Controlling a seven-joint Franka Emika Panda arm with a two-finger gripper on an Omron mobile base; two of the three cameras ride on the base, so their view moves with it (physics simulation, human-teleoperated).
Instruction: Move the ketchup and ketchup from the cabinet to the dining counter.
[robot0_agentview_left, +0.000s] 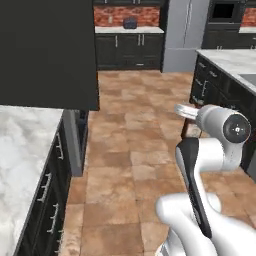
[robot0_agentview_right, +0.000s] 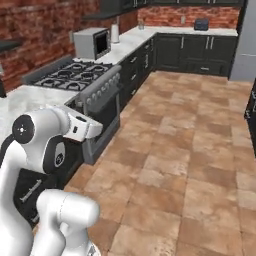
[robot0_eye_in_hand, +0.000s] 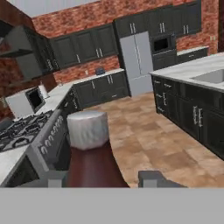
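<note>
From the hand view, the dark maroon ketchup bottle (robot0_eye_in_hand: 92, 162) stands upright between the gripper (robot0_eye_in_hand: 105, 178) fingertips, its long axis running up to a pale grey cap; its lower body is cut off. The jaws sit partly apart, clamped on its sides (only their tips peek out). The dining counter (robot0_eye_in_hand: 192, 70) lies ahead right, sink partly cropped.

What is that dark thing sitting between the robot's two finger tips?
In the hand view, a dark maroon ketchup bottle with a grey-white cap stands between the gripper's finger tips, apparently held.
</note>
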